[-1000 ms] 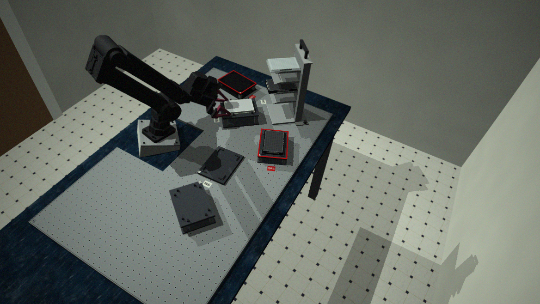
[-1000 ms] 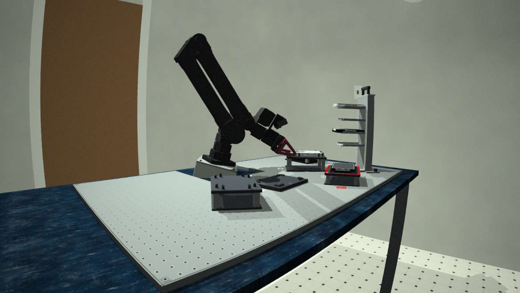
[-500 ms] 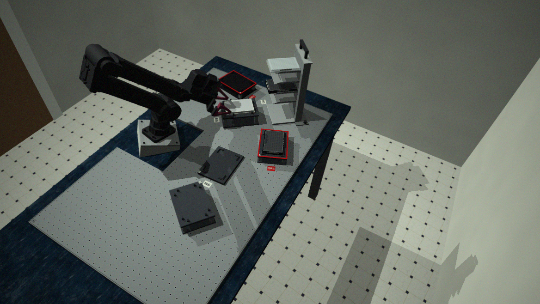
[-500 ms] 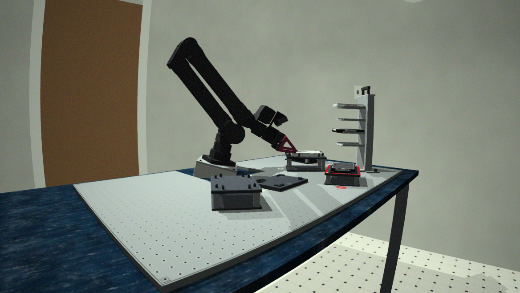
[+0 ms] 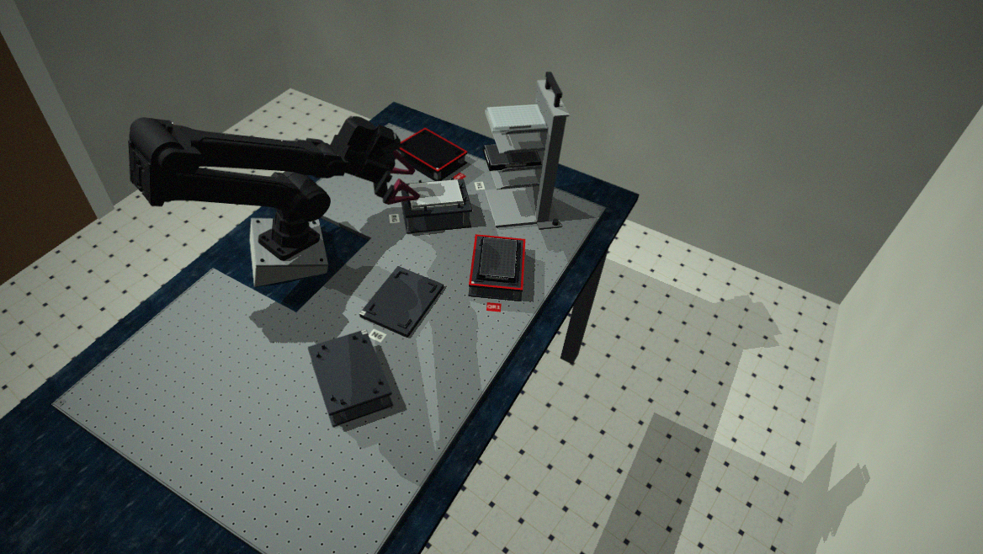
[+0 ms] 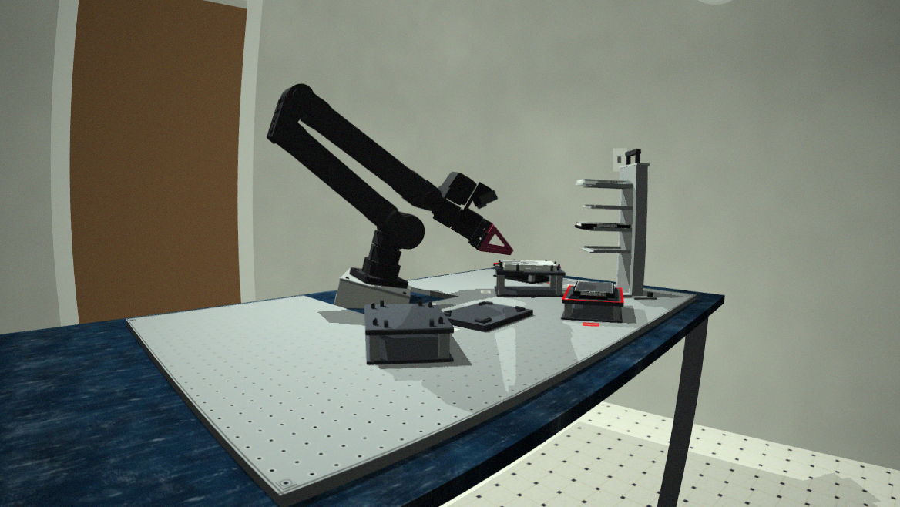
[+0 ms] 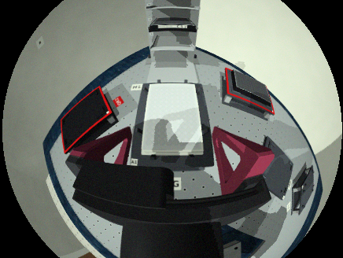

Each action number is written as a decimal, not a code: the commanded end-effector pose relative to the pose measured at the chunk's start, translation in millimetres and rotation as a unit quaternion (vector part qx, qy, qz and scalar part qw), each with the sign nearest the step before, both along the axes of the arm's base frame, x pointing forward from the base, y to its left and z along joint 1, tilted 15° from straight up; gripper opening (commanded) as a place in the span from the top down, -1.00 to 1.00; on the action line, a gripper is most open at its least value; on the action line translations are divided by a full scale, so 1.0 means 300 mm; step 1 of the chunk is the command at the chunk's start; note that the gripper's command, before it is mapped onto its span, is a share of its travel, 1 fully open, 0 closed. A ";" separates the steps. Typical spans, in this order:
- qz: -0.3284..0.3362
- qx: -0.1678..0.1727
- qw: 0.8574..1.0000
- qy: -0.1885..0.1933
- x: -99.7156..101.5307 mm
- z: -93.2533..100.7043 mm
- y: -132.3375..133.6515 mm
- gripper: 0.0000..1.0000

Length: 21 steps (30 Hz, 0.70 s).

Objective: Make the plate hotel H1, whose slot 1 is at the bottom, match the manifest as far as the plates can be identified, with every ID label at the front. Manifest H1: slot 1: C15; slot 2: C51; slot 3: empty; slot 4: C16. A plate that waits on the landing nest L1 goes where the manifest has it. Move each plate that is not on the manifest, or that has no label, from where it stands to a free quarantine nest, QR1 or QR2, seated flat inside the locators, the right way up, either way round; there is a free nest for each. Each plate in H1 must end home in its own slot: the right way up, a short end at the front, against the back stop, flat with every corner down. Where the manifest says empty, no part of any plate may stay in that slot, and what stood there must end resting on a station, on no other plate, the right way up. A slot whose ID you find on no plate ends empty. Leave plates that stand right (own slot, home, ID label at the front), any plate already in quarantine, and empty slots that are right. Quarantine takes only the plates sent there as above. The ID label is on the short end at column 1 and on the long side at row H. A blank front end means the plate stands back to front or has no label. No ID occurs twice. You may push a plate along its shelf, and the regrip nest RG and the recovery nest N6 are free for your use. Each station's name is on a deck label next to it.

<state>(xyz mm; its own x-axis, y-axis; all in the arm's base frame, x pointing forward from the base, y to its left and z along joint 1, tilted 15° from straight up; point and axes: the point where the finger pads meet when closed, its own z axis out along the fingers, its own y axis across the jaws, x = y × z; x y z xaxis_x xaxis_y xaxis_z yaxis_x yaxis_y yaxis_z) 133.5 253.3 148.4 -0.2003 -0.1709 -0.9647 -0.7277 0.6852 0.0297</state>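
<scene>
With the gripper [image 7: 172, 148] spread to its widest and holding nothing, we hang just above and behind the near short end of the white plate [image 7: 171, 116], which lies flat on the raised nest [image 5: 438, 215] in front of the plate hotel H1 [image 5: 552, 162]. We can read only the G of that nest's deck label, and no ID on the plate. In the hotel we see a white plate [image 5: 512, 118] on the top shelf and a dark plate [image 5: 510, 157] lower down; the bottom shelves look bare. Another dark plate [image 5: 497, 259] sits in the red-edged quarantine nest near the table edge; the other red-edged nest [image 5: 432, 151], by the arm, carries nothing.

We judge the step in hand to be backing away from the white plate, just set down and released on the nest. To do it well, we keep the fingers level and centred either side of the plate's long edges, hold them open, and draw back clear of the plate and the locators before any turn.
</scene>
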 end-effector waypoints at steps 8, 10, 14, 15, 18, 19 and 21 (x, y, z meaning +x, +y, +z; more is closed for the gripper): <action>0.003 0.038 0.999 0.000 -0.015 0.169 0.018 -1.00; 0.003 0.039 0.999 0.000 -0.017 0.181 0.013 -1.00; 0.003 0.039 0.999 0.000 -0.023 0.204 0.003 -1.00; 0.003 0.039 0.999 0.000 -0.024 0.210 0.001 -1.00; 0.003 0.040 0.999 0.000 -0.026 0.221 -0.004 -1.00; 0.003 0.040 0.999 0.000 -0.026 0.221 -0.004 -1.00; 0.003 0.034 0.999 0.001 -0.029 0.210 -0.012 -1.00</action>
